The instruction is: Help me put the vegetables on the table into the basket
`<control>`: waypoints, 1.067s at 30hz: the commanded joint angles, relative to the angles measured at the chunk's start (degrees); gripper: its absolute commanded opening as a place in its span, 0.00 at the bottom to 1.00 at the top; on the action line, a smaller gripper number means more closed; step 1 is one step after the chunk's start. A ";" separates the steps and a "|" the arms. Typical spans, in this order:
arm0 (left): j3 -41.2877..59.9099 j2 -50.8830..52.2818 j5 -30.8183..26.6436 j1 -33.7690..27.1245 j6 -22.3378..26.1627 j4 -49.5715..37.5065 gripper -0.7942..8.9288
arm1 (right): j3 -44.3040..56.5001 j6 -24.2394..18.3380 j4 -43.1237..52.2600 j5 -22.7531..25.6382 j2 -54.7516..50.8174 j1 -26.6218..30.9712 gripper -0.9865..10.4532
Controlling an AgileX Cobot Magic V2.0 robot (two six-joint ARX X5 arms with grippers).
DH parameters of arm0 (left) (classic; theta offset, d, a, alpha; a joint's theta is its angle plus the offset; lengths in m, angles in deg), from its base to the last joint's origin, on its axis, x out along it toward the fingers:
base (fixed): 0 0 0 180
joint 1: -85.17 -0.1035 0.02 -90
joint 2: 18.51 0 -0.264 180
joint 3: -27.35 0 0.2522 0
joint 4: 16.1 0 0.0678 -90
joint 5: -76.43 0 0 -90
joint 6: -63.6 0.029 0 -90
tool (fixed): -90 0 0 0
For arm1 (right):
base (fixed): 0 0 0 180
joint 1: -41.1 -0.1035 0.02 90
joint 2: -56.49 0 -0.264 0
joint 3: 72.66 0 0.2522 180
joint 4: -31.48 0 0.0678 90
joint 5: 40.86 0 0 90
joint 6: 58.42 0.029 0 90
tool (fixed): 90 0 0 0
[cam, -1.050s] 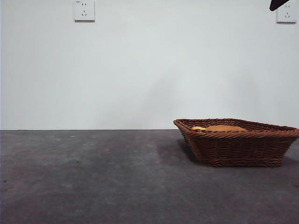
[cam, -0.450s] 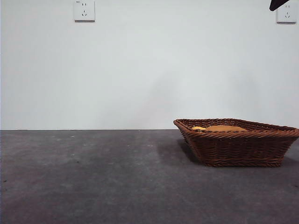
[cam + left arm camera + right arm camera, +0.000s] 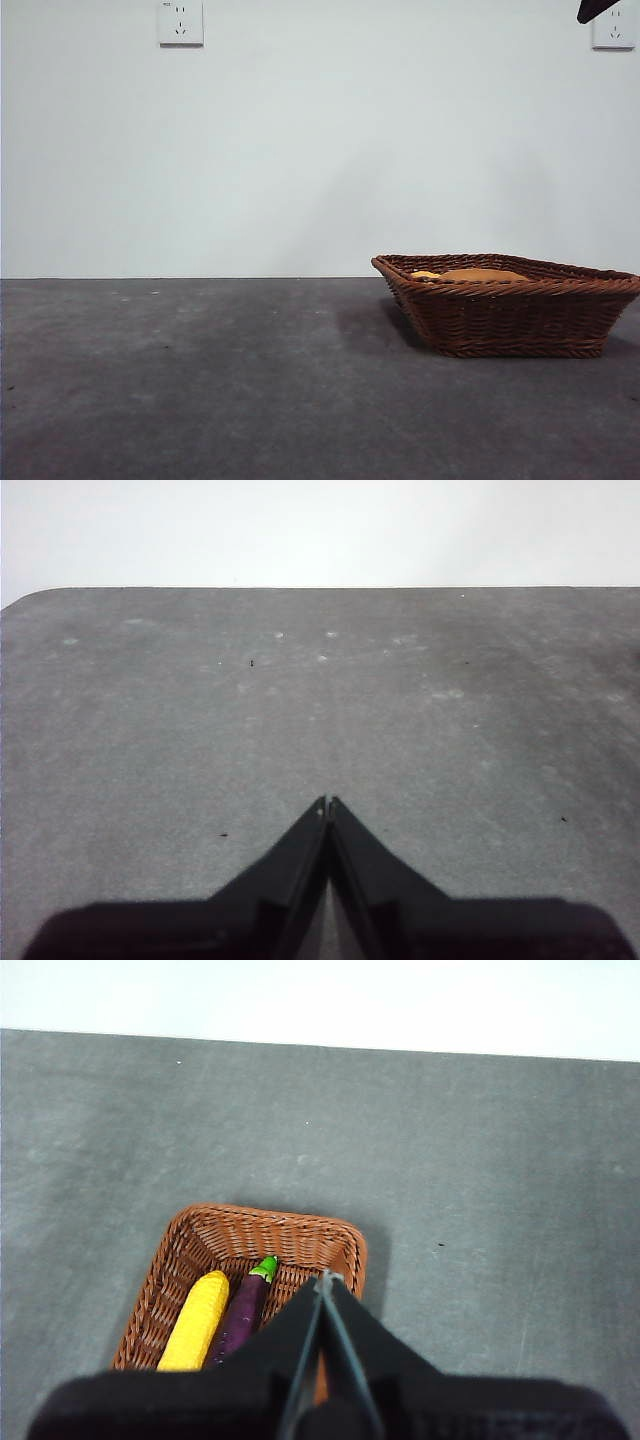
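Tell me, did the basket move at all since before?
No. In the front view the basket sits at the same spot on the table, its rim equally far below the wall socket.

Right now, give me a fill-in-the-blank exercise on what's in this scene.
1. The corn cob lies inside the ____.
2. Beside the corn lies a purple ____ with a green stem.
3. The left pincer hangs over bare table with its jaws ____.
4. The basket is made of woven ____.

Missing words: basket; eggplant; shut; wicker
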 commanded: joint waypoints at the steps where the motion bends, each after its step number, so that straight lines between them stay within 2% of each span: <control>1: 0.57 -0.33 0.02 -0.24 -0.20 -0.31 0.08 | 0.24 -0.22 0.39 0.20 0.35 0.02 0.09; 13: 0.57 -0.92 0.02 -0.24 -0.20 -0.31 0.08 | 0.37 -0.22 0.76 0.24 0.61 0.09 0.09; 18: 0.57 -1.16 0.02 -0.24 -0.20 -0.31 0.08 | 0.70 -0.22 0.42 4.79 0.24 0.33 0.09; 21: 0.57 -1.46 0.00 -0.24 -0.20 -0.31 0.08 | 2.73 -0.20 1.44 5.51 -2.08 -0.85 0.09; 24: 0.57 -1.51 0.02 -0.24 -0.20 -0.31 0.08 | 9.55 -0.20 6.75 5.51 -7.19 -2.43 0.09; 29: 0.57 -1.51 0.02 -0.24 -0.20 -0.31 0.08 | 28.87 -0.22 23.10 5.51 -19.85 -4.20 0.09; 32: 0.57 -1.51 0.02 -0.24 -0.20 -0.31 0.08 | 39.85 -0.22 28.13 5.53 -28.39 -4.20 0.09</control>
